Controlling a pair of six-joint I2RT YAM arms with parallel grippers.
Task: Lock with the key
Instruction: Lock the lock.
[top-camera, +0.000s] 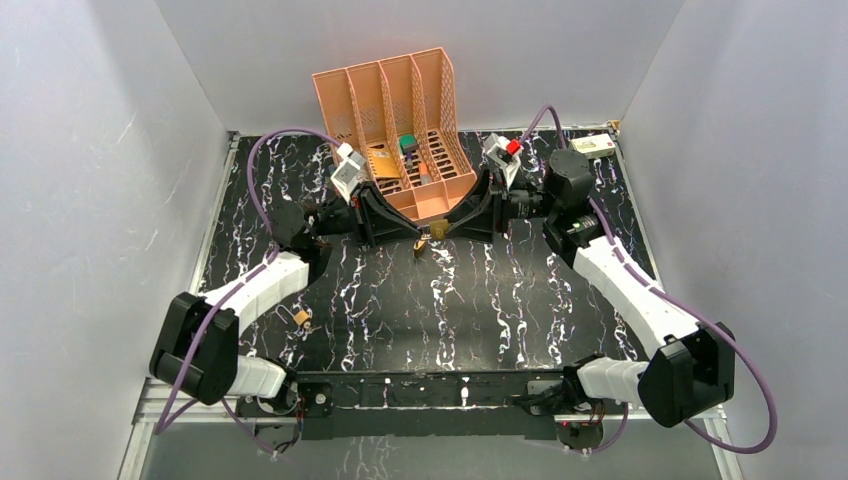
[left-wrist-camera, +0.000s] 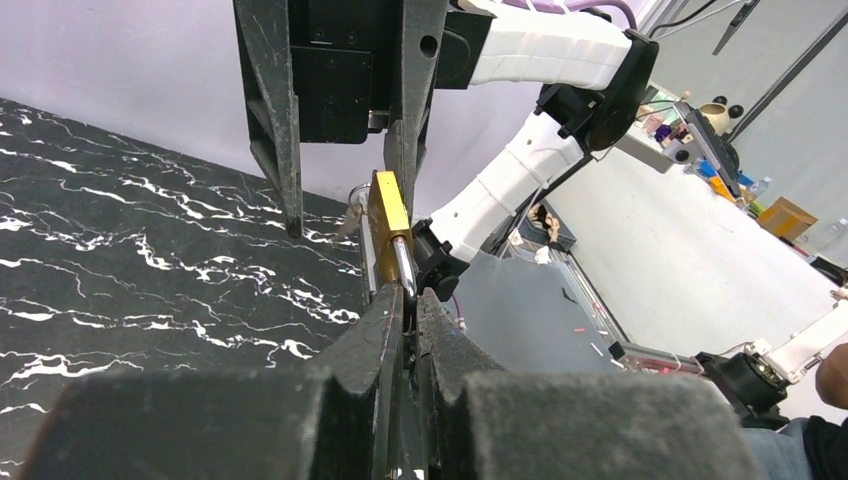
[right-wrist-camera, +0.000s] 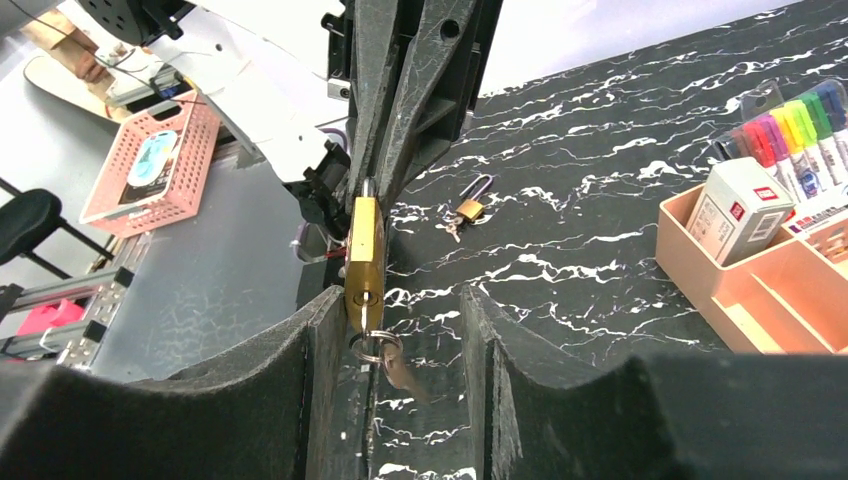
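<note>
Looking from above: the left gripper (top-camera: 417, 238) and the right gripper (top-camera: 441, 232) meet tip to tip just in front of the orange organizer (top-camera: 350, 100). A loose padlock (top-camera: 300, 318) lies on the table (top-camera: 480, 310), well apart, near the left arm.
Left wrist: the left gripper's jaws are pressed together on the steel shackle of the brass padlock (left-wrist-camera: 388, 215).
Right wrist: the right gripper's jaws stand spread, and the brass padlock rests against one finger. The key (right-wrist-camera: 398, 372) hangs on a ring at the lock's lower end, between them.
</note>
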